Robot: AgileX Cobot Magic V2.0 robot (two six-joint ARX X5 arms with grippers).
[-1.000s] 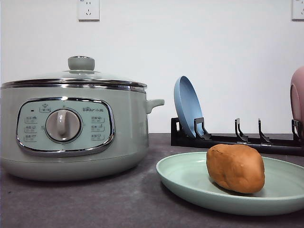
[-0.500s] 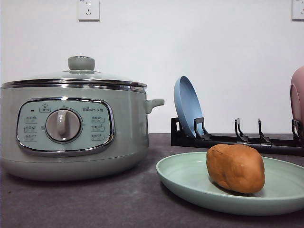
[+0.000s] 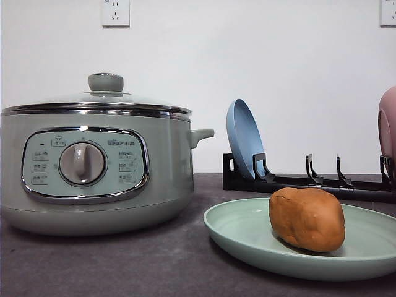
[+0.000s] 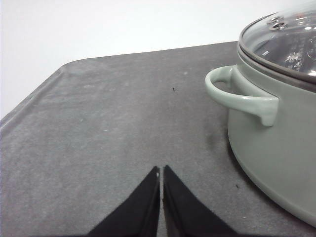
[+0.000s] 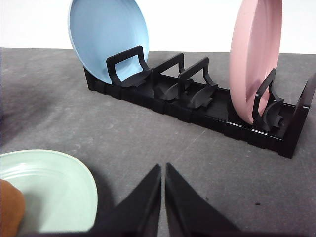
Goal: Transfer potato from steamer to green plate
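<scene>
You see the steamer lidded on the table; beside it the green plate carries the potato. Your left gripper and right gripper are pinched together, empty.

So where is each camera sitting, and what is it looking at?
Front view: low over the table, facing the wall, sees steamer, potato on green plate.
Left wrist view: above the shut left gripper, faces the steamer's side handle.
Right wrist view: above the shut right gripper, faces the dish rack.
Shared: green plate, rack, blue plate in front and right wrist views.
</scene>
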